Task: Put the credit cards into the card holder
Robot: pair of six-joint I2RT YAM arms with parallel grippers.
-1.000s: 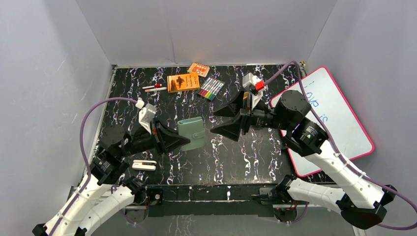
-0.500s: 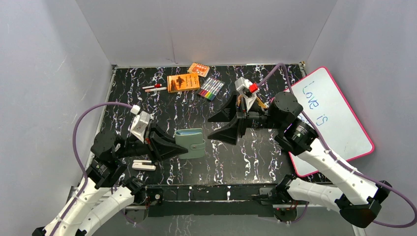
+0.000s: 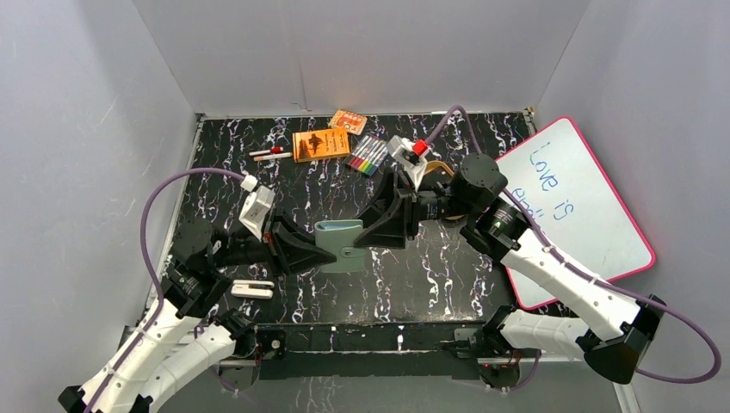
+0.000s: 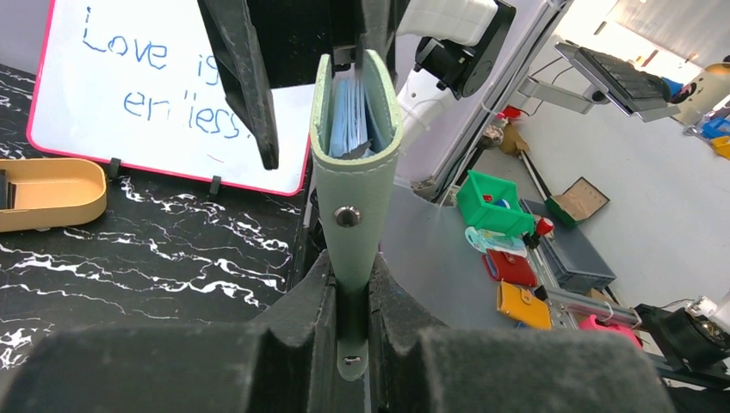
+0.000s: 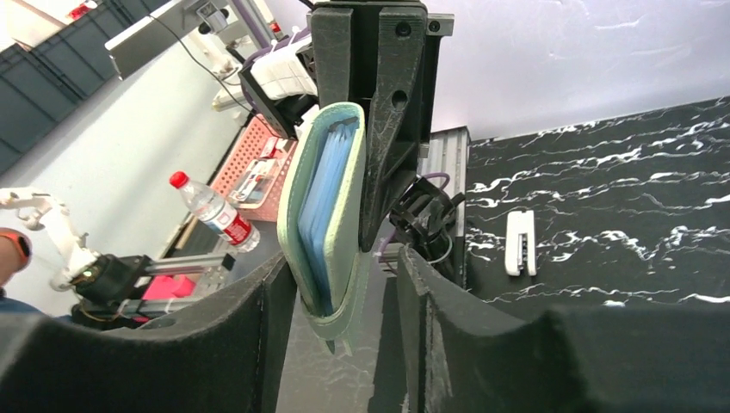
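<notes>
**Views compared.** The top view shows the card holder (image 3: 343, 246) only as a closed sage-green rectangle between the two arms, over the middle of the table (image 3: 430, 275). The left wrist view shows what that view hides: the holder stands on edge, spine towards the left gripper and mouth up. Pale blue clear sleeves (image 4: 349, 120) are packed between its covers, and a metal snap stud (image 4: 346, 217) sits on the spine. The right wrist view shows the same sleeves from the opposite end.

**Pincers.** The left gripper (image 3: 320, 255) is clenched on the card holder's lower edge, both fingers pressed against the covers. The right gripper (image 3: 372, 231) is closing. Its fingers straddle the holder, and the right wrist view shows a clear gap on one side.

**Materials and shapes.** The holder's cover is matte and leather-like, with a stitched border and rounded corners. The gripper fingers are black, ridged and wedge-shaped.

**Surface and room.** The table is black with white marbled veining, enclosed by plain grey walls (image 3: 387, 52).
- Right of the card holder, a pink-framed whiteboard (image 3: 575, 202) with blue handwriting leans at the table's edge.
- A tan oval tray (image 4: 47, 194) lies on the table just before the whiteboard and is plain only in the left wrist view.
- Beyond the holder, near the back wall, lie an orange box (image 3: 321, 144) and a pack of coloured markers (image 3: 369, 154).
- On the holder's left, near the front edge, lies a small white clip-like object (image 5: 520, 243).
</notes>
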